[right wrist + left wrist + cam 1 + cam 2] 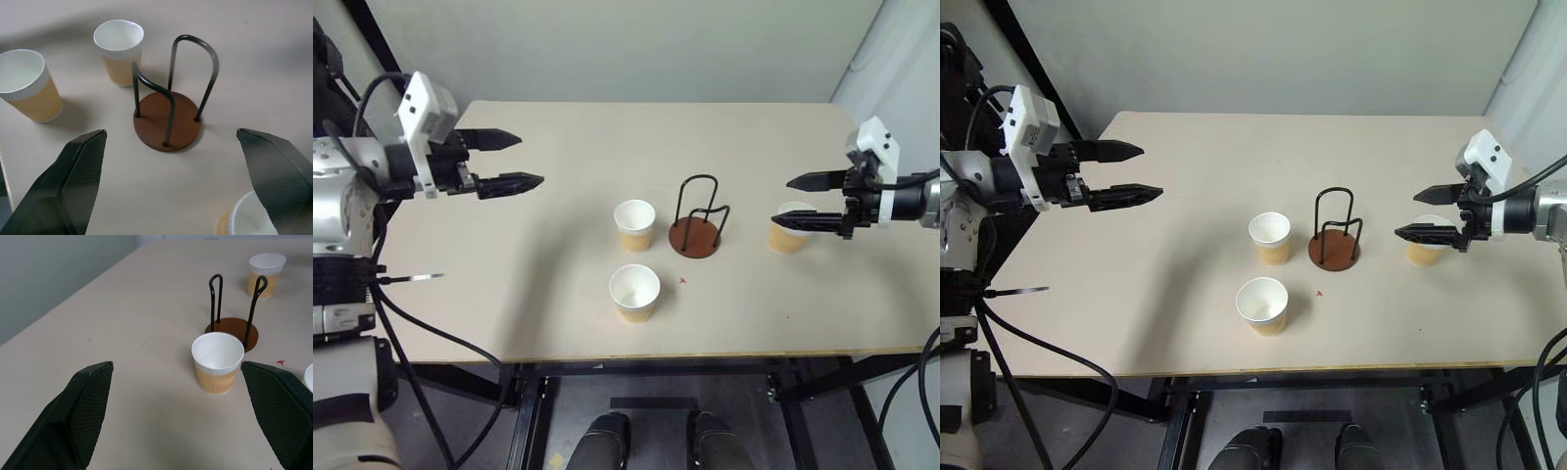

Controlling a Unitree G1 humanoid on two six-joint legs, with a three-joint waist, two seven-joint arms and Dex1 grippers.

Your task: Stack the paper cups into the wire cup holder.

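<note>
Three tan paper cups with white rims stand upright on the table. One cup (634, 224) is just left of the wire cup holder (696, 236), another (634, 292) is nearer the front edge, and a third (790, 227) is to the holder's right. The holder has a rust-brown disc base and black wire loops with nothing inside. My left gripper (529, 160) hovers open over the table's left side, well away from the cups. My right gripper (781, 201) is open above the right-hand cup and partly hides it. Neither gripper holds anything.
The beige table (558, 127) carries nothing besides the cups and holder. A small red mark (682, 280) lies in front of the holder. A grey wall runs behind the table's far edge. Black cables hang by the left arm.
</note>
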